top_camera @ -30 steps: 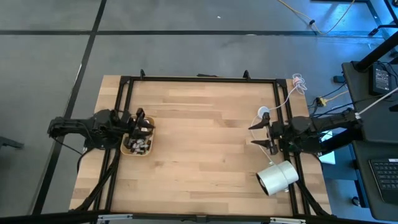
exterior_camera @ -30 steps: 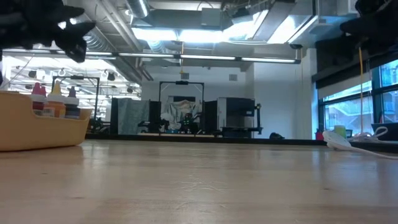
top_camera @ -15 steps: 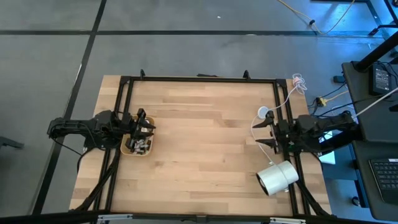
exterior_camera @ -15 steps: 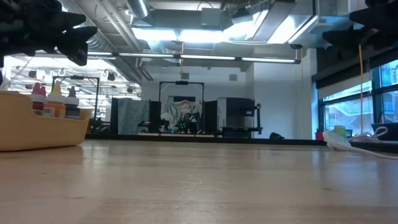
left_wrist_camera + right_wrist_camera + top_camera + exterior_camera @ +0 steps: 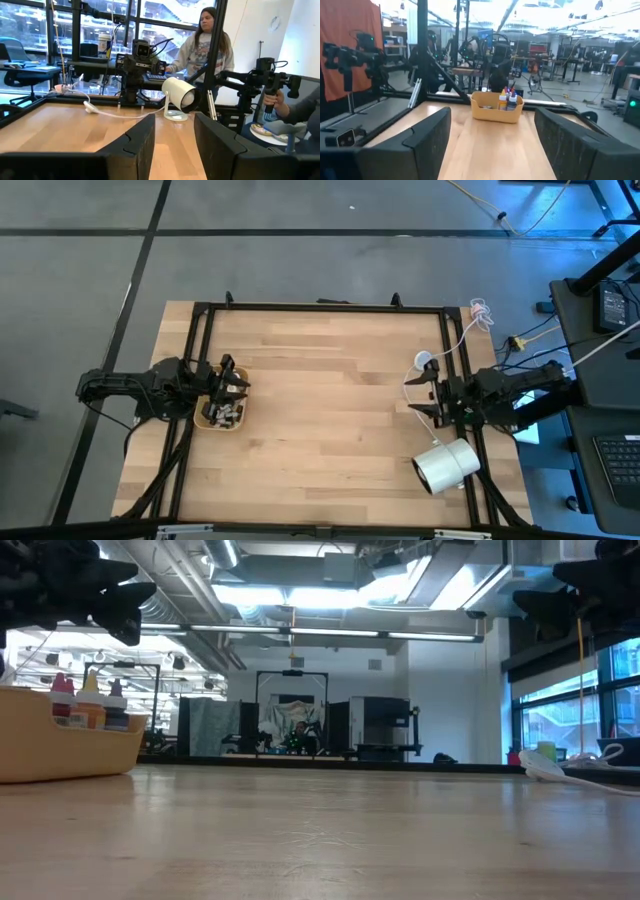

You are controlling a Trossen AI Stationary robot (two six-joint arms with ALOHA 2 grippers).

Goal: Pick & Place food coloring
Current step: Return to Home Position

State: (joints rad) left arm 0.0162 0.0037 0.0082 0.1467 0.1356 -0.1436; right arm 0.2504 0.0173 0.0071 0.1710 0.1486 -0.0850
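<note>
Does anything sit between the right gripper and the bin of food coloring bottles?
Nothing visible. Bare tabletop runs from the right gripper to the bin of food coloring bottles; the white cylinder lies off to the side.

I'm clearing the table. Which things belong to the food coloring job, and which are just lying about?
Job: food coloring bottles, yellow bin holding them, left gripper above the bin, right gripper by the table's right edge, jaws open on both.
Lying about: white cylinder, white cable.
</note>
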